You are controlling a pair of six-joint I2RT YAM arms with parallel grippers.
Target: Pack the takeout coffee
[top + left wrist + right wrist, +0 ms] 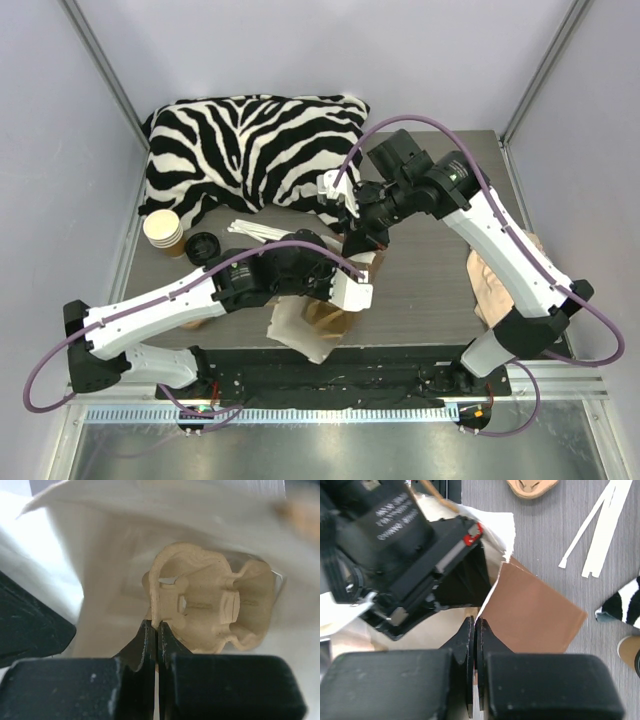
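A grey wood-grain table (pixel 430 290) carries the work, with a zebra-print pillow (pixel 250 150) behind the paper bag (pixel 325 315). The right gripper (pixel 475 627) is clenched on the bag's brown rim, holding the mouth open. The left gripper (pixel 157 630), inside the bag, pinches what looks like the rim of a pulp cup carrier (pixel 210 600). The takeout coffee (pixel 203 245), seemingly the black-lidded thing left of the bag beside the cup stack (pixel 163 230), is not yet packed.
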